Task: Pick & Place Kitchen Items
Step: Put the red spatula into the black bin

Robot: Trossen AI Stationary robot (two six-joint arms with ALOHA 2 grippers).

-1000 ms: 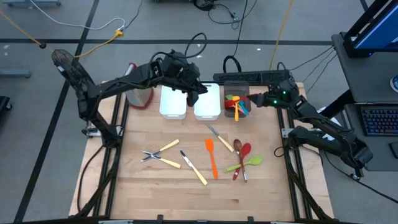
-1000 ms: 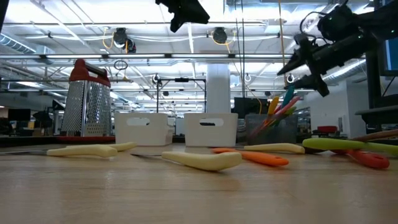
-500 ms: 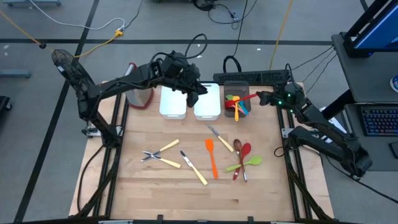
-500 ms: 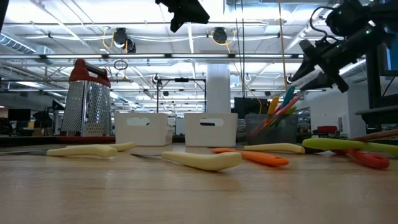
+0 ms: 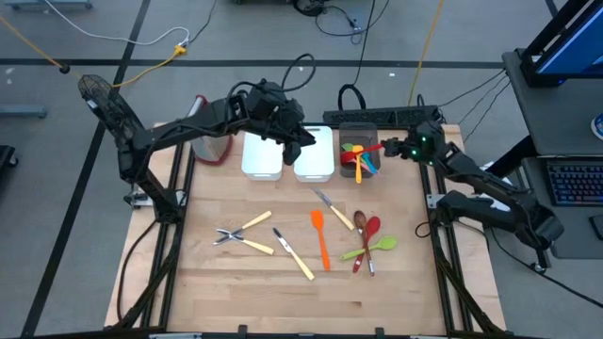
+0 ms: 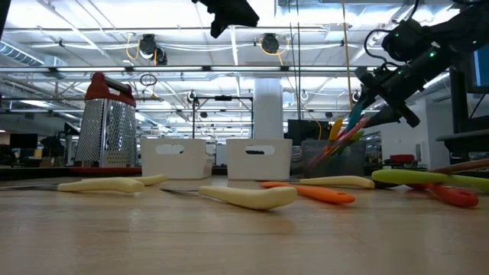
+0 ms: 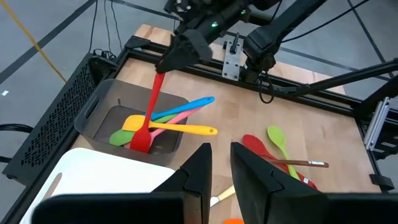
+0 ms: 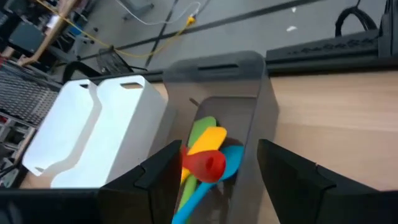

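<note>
Right gripper (image 7: 177, 53) over the dark bin (image 7: 93, 118), fingers apparently still touching the red spatula (image 7: 147, 115) handle's tip, head down inside. Light, stiff, slick; grip at handle's end. Left gripper (image 7: 216, 163) hovers, fingers nearly together, empty.

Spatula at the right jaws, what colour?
Red spatula, head down in the dark bin; left wrist view shows it best.

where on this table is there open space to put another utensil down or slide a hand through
The front strip of wood between the table's near edge and the yellow-handled knife is bare, as is the left side between the tongs and the grater. The right-centre is crowded: orange spatula, red spoon, green spoon.
</note>
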